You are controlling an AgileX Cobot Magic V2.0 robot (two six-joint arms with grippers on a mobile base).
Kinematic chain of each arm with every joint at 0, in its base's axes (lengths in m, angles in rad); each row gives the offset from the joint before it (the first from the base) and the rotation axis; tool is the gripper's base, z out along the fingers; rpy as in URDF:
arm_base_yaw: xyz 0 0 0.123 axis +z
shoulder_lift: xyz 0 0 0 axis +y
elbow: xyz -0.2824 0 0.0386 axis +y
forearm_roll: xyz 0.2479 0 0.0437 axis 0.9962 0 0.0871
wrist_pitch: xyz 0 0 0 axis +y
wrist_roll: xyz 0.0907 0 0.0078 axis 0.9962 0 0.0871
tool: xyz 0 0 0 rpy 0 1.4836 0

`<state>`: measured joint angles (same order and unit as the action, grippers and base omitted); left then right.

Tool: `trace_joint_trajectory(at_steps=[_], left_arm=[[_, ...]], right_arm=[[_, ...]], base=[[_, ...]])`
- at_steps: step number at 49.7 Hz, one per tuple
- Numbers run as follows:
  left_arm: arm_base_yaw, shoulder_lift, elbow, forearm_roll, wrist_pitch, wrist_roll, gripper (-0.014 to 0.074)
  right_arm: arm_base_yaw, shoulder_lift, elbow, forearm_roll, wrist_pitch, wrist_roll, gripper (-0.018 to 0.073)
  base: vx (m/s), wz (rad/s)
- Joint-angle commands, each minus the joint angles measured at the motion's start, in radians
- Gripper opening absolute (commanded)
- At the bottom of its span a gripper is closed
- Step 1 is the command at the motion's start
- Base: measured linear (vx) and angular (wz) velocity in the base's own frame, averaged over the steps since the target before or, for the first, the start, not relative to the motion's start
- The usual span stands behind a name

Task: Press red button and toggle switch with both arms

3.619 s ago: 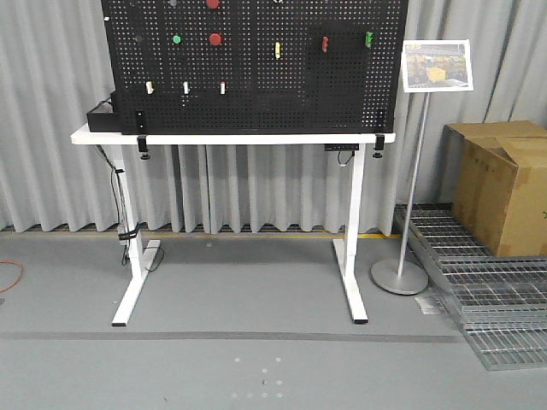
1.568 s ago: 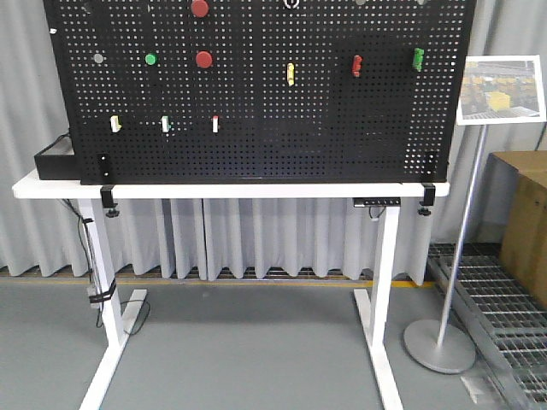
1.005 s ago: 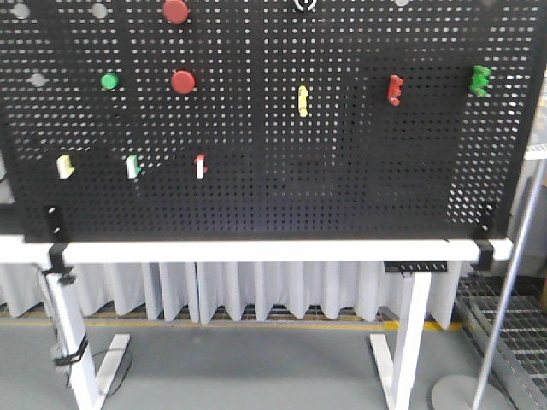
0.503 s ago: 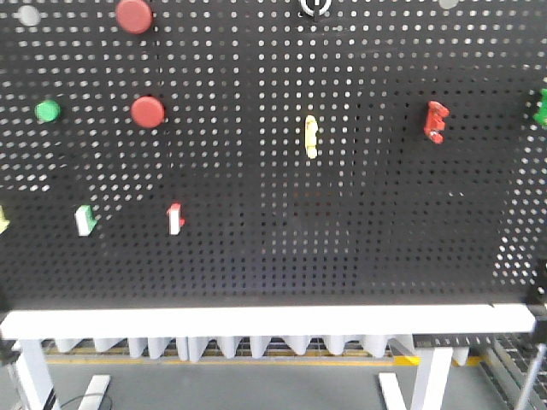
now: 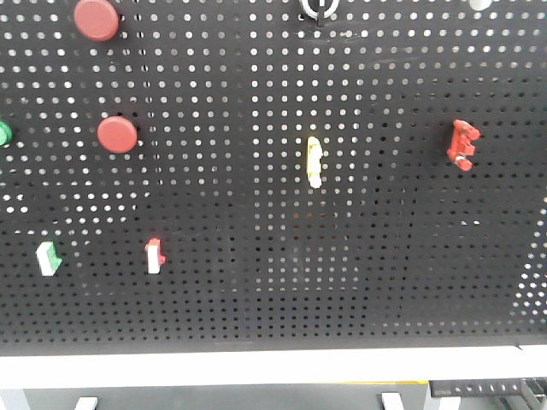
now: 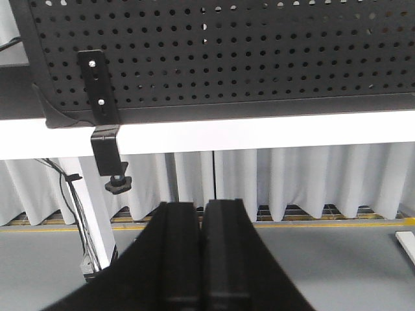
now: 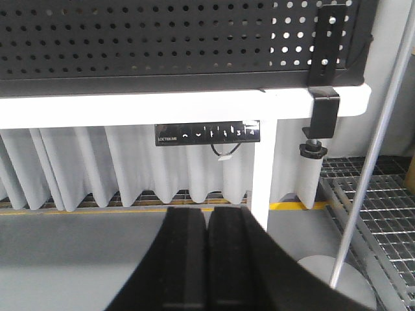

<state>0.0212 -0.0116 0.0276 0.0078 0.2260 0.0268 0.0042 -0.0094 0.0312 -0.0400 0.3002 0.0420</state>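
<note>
Pegboard (image 5: 385, 282) filled front view, far nearer than earlier frame; table legs nearly gone from sight. Left pincer (image 6: 201, 210) and right pincer (image 7: 207, 212) both clenched, empty, low under table (image 6: 259, 133) edge. Red button (image 5: 117, 135) sat upper left of front view, twin (image 5: 97, 19) above, red-tipped toggle (image 5: 154, 255) lower right of it. Targets lay high and leftward; left arm judged nearer.

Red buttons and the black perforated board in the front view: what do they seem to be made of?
The upper red button and lower red button look like moulded plastic with a matte finish: even colour, no glints. The pegboard seems to be black-painted sheet metal, judging by its regular punched holes and faint sheen, though hard plastic cannot be ruled out.
</note>
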Motion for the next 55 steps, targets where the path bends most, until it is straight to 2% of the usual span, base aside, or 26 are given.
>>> trace_joint_trajectory(at_steps=[1,27,35,40,48,55], left_arm=[[0.001,0.005,0.027,-0.008,-0.080,-0.001,0.0001],[0.001,0.005,0.027,-0.008,-0.080,-0.001,0.0001],[0.001,0.005,0.027,-0.003,-0.080,-0.001,0.0001],[0.001,0.005,0.027,-0.002,-0.081,-0.001,0.0001],[0.001,0.005,0.027,-0.008,-0.084,-0.001,0.0001],[0.001,0.005,0.026,-0.032,-0.141,-0.033,0.0001]], right_arm=[[-0.007,-0.018,0.011,-0.001,-0.081,-0.005,-0.0003],[-0.007,-0.018,0.011,-0.003,-0.082,-0.007,-0.0003],[-0.008,-0.018,0.011,-0.050,-0.085,-0.015,-0.0003],[-0.008,-0.018,0.011,-0.041,-0.107,0.004,-0.0003],[-0.008,-0.018,0.011,0.025,-0.161,0.058,-0.0003],[-0.008,-0.018,0.011,0.021,-0.209,0.044,-0.0003]], base=[[0.09,0.00],[0.03,0.00],[0.00,0.00],[0.00,0.00],[0.00,0.00],[0.00,0.00]])
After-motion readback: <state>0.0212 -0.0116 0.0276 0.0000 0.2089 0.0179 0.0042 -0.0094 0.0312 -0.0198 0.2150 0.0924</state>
